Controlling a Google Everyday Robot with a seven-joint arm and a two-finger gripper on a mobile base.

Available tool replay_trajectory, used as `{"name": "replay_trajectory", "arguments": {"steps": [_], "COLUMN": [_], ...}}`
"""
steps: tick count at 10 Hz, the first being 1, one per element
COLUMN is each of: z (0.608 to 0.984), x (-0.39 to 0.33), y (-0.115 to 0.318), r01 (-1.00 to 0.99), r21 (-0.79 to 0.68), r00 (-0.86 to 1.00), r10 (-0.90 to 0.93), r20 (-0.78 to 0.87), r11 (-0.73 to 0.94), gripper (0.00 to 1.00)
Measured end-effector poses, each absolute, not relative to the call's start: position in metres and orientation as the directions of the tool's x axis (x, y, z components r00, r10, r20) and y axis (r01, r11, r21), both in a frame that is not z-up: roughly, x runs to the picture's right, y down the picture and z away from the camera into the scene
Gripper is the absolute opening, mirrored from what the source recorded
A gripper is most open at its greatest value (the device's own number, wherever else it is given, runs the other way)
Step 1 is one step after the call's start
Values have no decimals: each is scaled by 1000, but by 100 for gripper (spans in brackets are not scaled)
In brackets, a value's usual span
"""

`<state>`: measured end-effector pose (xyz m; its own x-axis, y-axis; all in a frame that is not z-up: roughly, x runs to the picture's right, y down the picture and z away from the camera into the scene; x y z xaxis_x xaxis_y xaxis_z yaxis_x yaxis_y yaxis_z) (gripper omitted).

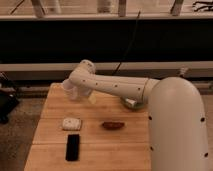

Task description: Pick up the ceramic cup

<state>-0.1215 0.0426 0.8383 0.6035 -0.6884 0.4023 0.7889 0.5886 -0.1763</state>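
The ceramic cup is small, white and plain. It is at the back left of the wooden table, right at the end of my arm. My gripper is at the cup's right side, mostly hidden under the white wrist, close against the cup. I cannot tell whether the cup stands on the table or is held just above it.
A green bowl sits at the back right, partly hidden under my arm. A flat white rounded-square object, a brown oblong item and a black phone lie nearer the front. A dark wall and a ledge run behind the table.
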Motion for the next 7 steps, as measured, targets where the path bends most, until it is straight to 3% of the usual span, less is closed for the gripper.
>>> {"name": "replay_trajectory", "arguments": {"steps": [3, 7], "z": [813, 822], "x": [-147, -170], "y": [17, -7], "r01": [827, 864], "r21": [-145, -168], "r00": [551, 500], "r10": [-731, -766], "r20": [402, 403], "r11": [544, 475], "gripper": [80, 80]}}
